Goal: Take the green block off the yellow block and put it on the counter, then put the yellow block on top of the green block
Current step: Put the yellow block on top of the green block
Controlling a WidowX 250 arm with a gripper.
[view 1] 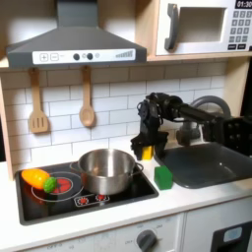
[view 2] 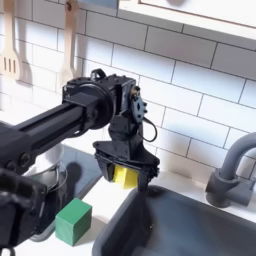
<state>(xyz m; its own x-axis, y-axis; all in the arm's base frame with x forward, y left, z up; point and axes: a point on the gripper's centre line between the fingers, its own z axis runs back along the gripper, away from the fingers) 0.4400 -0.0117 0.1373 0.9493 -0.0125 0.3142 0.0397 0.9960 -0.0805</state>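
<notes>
The smooth off-white counter [view 1: 187,197] of the toy kitchen carries a black stovetop [view 1: 59,202] with red burners on the first exterior view's left and a dark grey sink [view 1: 212,162] on the first exterior view's right. The black robot arm [view 2: 50,125] reaches across in both exterior views. A round steel pot [view 1: 106,169] stands on the stovetop, with a rounded yellow-green-orange toy food [view 1: 39,179] near it (towards the first exterior view's left). The black tool [view 2: 124,176] points down, its fingers [view 2: 104,163] closed on either side of the small plain yellow cube [view 2: 124,176], gripping it by the sink's edge. The small plain green cube [view 2: 73,220] sits on the counter, apart from the yellow one, between stovetop and sink.
</notes>
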